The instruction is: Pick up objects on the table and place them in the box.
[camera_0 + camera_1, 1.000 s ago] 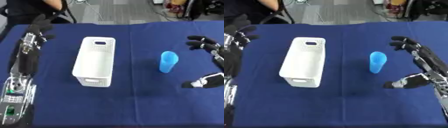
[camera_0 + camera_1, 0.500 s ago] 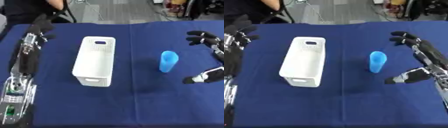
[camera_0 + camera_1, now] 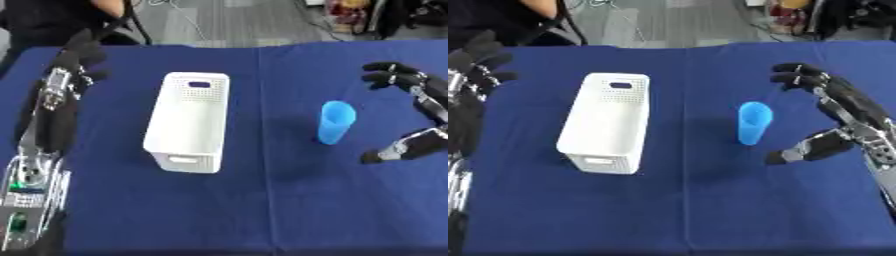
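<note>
A blue cup [image 3: 335,122] stands upright on the blue tablecloth, right of centre. A white perforated box [image 3: 187,127] lies lengthwise left of centre and nothing shows inside it. My right hand [image 3: 843,111] is open just right of the cup, fingers spread behind it and thumb [image 3: 803,150] reaching out in front, not touching it. My left hand [image 3: 72,67] is held up open at the far left, well away from the box.
The blue cloth covers the whole table [image 3: 262,210]. Its far edge meets a grey floor with chair legs and cables. A dark-clothed person sits beyond the far left corner. My left forearm [image 3: 31,170] runs down the left edge.
My right hand has drifted slightly closer to the cup, staying open. The cup, the box and my left hand have kept their places.
</note>
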